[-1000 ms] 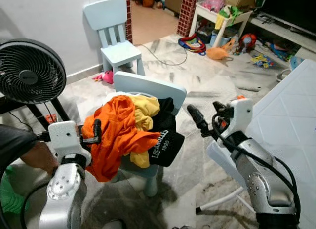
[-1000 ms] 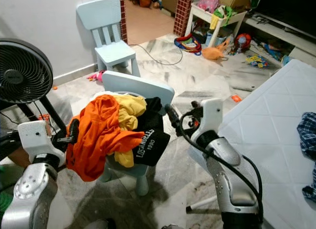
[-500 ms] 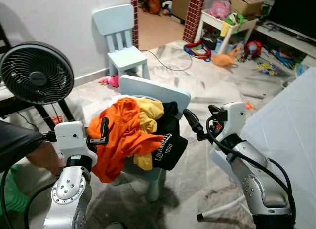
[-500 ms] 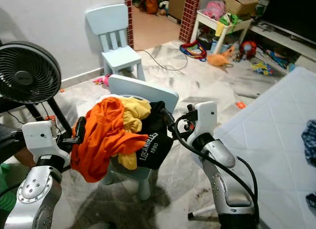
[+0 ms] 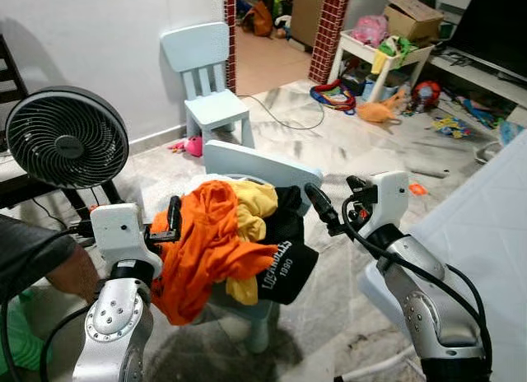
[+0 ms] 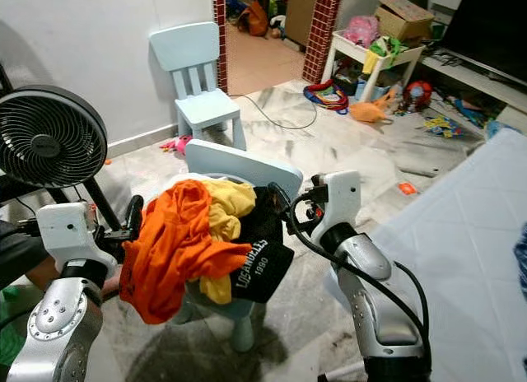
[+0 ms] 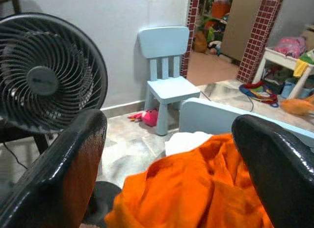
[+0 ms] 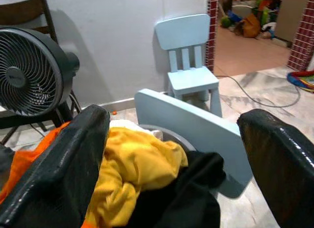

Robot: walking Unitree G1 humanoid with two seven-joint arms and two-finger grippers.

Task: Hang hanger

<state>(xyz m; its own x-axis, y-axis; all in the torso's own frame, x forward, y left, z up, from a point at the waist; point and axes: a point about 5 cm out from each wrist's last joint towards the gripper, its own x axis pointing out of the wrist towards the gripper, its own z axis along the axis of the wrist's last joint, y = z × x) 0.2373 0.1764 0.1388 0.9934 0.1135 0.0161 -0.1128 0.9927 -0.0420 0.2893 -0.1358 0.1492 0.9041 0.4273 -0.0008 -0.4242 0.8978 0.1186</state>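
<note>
The left gripper [image 5: 171, 221] sits at the lower left of the left eye view, its black fingers spread apart with nothing between them, their tips just beside the orange garment [image 5: 204, 246]. Above it, at the left edge, stands a black fan [image 5: 66, 138], and a person's arm [image 5: 72, 271] reaches in low at the same edge. In the centre, a pale blue child's chair [image 5: 262, 163] carries a heap of clothes: the orange garment in front, a yellow one [image 5: 254, 202] behind it, and a black garment with white lettering [image 5: 287, 263] drooping over the seat's right side. A second pale blue chair [image 5: 207, 77] stands at the upper centre by the white wall. Right of centre, the right gripper [image 5: 319, 207] hovers just beside the black garment, fingers apart and empty. No hanger can be made out.
</note>
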